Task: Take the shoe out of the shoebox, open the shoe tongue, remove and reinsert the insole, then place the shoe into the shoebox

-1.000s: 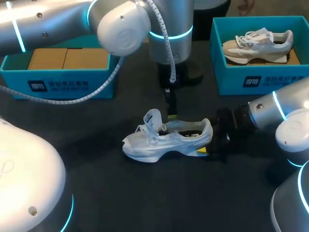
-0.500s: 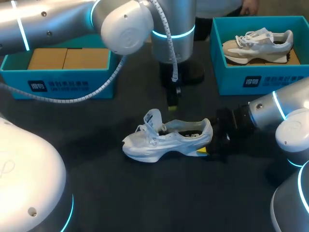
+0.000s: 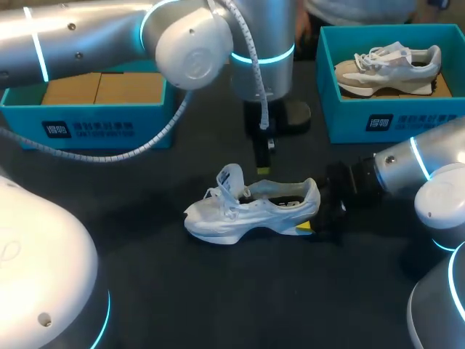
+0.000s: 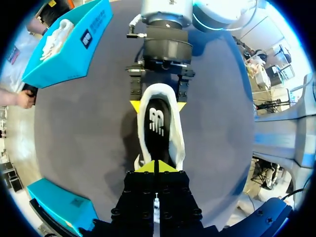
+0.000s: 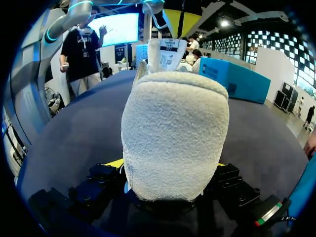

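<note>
Left pincer hanging just over the collar of the white shoe, tips pressed together on nothing; shoe upright mid-tabletop, toe leftward, heel clamped from both sides by the right pincer. Seemingly at the insole-removal step, with tongue lifted and dark insole lying inside. Next, probably: part the left tips, dip into the opening, pinch the insole's edge, heel held firm throughout.
</note>
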Available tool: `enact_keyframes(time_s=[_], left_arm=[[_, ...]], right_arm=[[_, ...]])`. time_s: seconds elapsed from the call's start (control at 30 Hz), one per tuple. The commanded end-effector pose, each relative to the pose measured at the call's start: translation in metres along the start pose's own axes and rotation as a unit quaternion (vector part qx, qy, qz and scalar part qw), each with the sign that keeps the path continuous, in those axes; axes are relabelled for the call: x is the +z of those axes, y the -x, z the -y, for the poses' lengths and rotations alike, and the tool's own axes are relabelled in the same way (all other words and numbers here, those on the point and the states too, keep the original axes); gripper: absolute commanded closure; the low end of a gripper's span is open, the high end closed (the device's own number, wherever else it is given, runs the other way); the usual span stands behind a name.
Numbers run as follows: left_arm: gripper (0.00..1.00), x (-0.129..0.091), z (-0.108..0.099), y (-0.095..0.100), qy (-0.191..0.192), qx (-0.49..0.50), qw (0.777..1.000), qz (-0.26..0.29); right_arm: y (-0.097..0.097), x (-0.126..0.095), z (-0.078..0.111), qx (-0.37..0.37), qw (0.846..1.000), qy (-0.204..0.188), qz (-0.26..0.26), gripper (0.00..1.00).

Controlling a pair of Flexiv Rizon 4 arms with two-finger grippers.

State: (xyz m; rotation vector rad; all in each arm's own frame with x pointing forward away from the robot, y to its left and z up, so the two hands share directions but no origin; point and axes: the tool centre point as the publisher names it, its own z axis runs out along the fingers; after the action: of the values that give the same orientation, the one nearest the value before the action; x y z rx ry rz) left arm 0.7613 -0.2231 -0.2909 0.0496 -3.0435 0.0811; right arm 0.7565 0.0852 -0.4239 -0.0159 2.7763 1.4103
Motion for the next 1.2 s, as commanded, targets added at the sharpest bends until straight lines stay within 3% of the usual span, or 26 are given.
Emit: enact_keyframes(time_s=[0.03, 0.63, 0.93, 1.2], left_arm=[[1.00, 0.020, 0.008, 0.000, 0.003, 0.010, 1.000, -0.011], [1.00, 0.068, 0.035, -0.005, -0.014, 0.034, 0.999, -0.023], [1.00, 0.089, 0.039, -0.006, -0.015, 0.041, 0.999, -0.023], [1.00, 0.095, 0.036, -0.013, -0.012, 0.053, 0.997, -0.050]], right_arm=[[0.000, 0.007, 0.001, 0.000, 1.000, -0.001, -0.001, 1.00], [0.000, 0.007, 0.001, 0.000, 1.000, -0.001, -0.001, 1.00], [0.000, 0.007, 0.001, 0.000, 1.000, -0.001, -0.001, 1.00], [0.000, 0.007, 0.001, 0.000, 1.000, -0.001, -0.001, 1.00]])
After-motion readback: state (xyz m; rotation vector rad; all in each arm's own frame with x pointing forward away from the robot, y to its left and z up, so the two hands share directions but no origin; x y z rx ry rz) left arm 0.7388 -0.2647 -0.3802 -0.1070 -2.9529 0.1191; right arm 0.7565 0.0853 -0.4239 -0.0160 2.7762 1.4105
